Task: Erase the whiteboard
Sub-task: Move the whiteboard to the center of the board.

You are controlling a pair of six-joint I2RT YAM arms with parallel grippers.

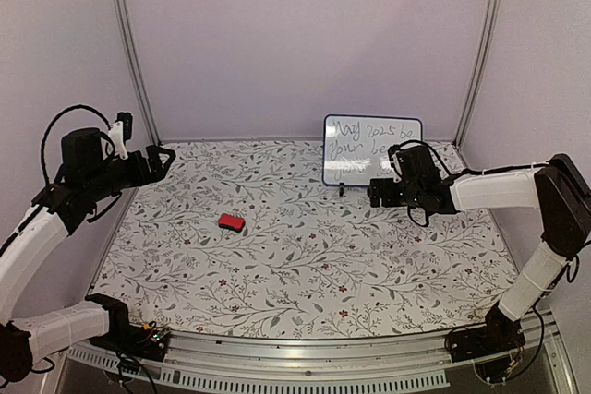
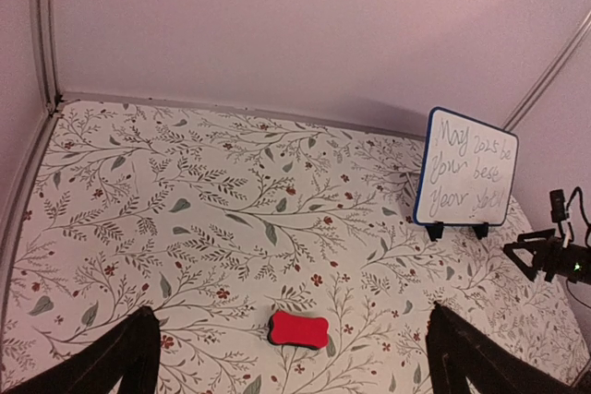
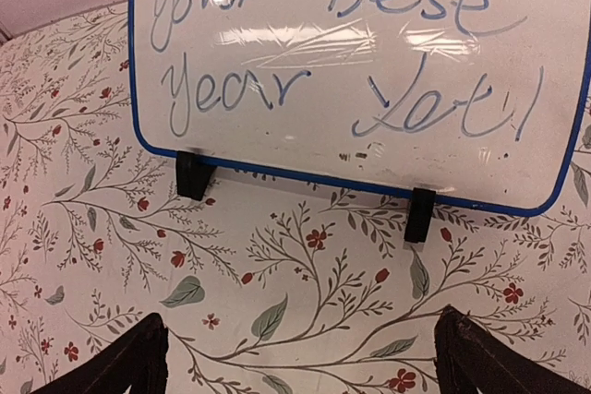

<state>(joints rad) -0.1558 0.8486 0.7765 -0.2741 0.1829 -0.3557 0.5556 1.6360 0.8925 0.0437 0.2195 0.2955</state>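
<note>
Written whiteboard [image 1: 365,145] at the back of the walled table [image 1: 305,292], both arms empty-handed.
The board stands upright on its feet near the back wall, right of centre. The right gripper [image 1: 373,193] hovers just before its lower edge, jaws spread wide. The left gripper [image 1: 166,158], equally spread, hangs over the table's left edge. The red eraser [image 1: 231,222] lies well apart from all three.

Ahead of my left gripper [image 2: 294,377] I see a table [image 2: 185,191] with a flowered cover, plain pale walls [image 2: 277,25] and metal corner posts [image 2: 42,25].
</note>
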